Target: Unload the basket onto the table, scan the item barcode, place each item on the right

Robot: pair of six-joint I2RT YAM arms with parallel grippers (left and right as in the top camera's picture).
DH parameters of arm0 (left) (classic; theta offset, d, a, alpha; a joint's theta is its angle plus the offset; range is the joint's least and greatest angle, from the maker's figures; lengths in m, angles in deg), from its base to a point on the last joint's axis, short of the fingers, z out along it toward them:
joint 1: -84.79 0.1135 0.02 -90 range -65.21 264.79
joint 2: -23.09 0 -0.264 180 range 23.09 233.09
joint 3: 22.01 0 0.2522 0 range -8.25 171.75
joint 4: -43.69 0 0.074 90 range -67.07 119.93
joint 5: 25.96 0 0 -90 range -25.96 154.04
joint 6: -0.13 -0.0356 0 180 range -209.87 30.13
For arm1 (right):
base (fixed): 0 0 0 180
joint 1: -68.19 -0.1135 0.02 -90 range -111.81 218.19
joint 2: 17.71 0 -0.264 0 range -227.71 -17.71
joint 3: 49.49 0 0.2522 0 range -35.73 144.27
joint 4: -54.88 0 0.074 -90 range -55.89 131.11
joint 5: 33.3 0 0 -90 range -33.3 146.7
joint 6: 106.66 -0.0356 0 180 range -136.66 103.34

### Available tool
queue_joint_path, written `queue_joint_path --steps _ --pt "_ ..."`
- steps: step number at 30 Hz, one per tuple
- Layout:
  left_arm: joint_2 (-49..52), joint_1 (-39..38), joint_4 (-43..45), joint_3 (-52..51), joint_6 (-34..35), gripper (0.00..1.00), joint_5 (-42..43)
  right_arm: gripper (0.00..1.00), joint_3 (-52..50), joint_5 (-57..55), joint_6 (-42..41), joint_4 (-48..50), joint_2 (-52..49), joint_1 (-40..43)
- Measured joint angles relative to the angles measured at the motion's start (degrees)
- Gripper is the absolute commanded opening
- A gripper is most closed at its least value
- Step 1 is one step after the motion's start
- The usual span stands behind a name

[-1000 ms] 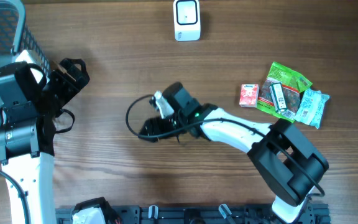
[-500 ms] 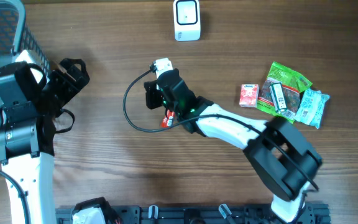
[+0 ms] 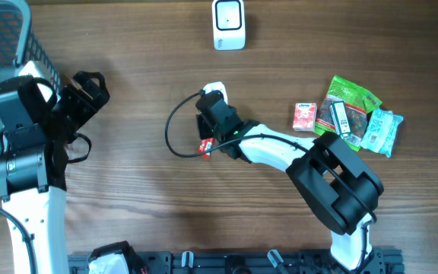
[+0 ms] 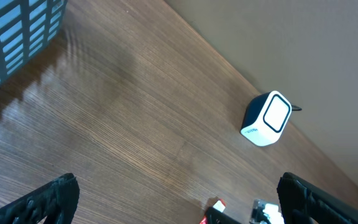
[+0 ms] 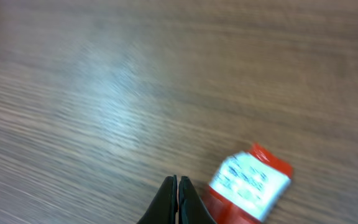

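Since a second ago your right arm has swung toward the scanner and its jaws have snapped together. Well left of the scanner, the left jaws stand wide and empty, parked out of the way. Closer to the scanner, the red packet lies on the surface, white label up, just beside the right jaws, which grip nothing. You likely need to regrasp it before the scanner, farthest back, can read it.
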Motion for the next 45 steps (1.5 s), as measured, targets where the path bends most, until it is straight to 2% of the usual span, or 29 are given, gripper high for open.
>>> queue_joint_path --steps 5,8,13,14,15,26,32,33,34,35,40,42,43,45 --pt "0.0 0.0 0.0 0.0 0.0 1.0 0.0 0.05 0.0 -0.3 -0.1 -3.9 0.0 0.0" --pt "0.0 0.0 0.0 0.0 0.0 1.0 0.0 0.11 0.4 -0.4 0.1 -5.3 0.0 0.2" --pt "0.0 0.0 0.0 0.0 0.0 1.0 0.0 0.15 1.1 -0.4 0.9 -12.2 1.5 1.4" --pt "0.0 0.0 0.0 0.0 0.0 1.0 0.0 0.17 1.1 -0.4 1.0 -14.0 2.0 1.8" --pt "0.0 0.0 0.0 0.0 0.0 1.0 0.0 0.24 1.0 -0.4 1.2 -17.1 2.9 2.5" --pt "0.0 0.0 0.0 0.0 0.0 1.0 0.0 0.25 1.3 9.0 6.2 -30.9 5.9 3.8" --pt "0.0 0.0 0.0 0.0 0.0 1.0 0.0 0.31 1.7 13.7 6.8 -35.5 6.3 3.8" --pt "0.0 0.0 0.0 0.0 0.0 1.0 0.0 0.31 1.7 13.8 6.8 -35.5 6.3 3.8" --pt "0.0 0.0 0.0 0.0 0.0 1.0 0.0 0.21 1.7 14.0 6.9 -35.5 6.3 3.8" --pt "0.0 0.0 0.0 0.0 0.0 1.0 0.0 0.18 1.8 14.2 7.2 -35.6 6.3 3.8" --pt "0.0 0.0 0.0 0.0 0.0 1.0 0.0 0.19 4.8 18.6 12.3 -41.7 6.5 3.8" --pt "0.0 0.0 0.0 0.0 0.0 1.0 0.0 0.25 7.1 19.4 13.4 -44.4 7.4 3.8" --pt "0.0 0.0 0.0 0.0 0.0 1.0 0.0 0.25 8.5 19.7 14.0 -45.9 8.8 3.8" --pt "0.0 0.0 0.0 0.0 0.0 1.0 0.0 0.18 10.2 20.1 14.7 -48.3 12.5 3.8"
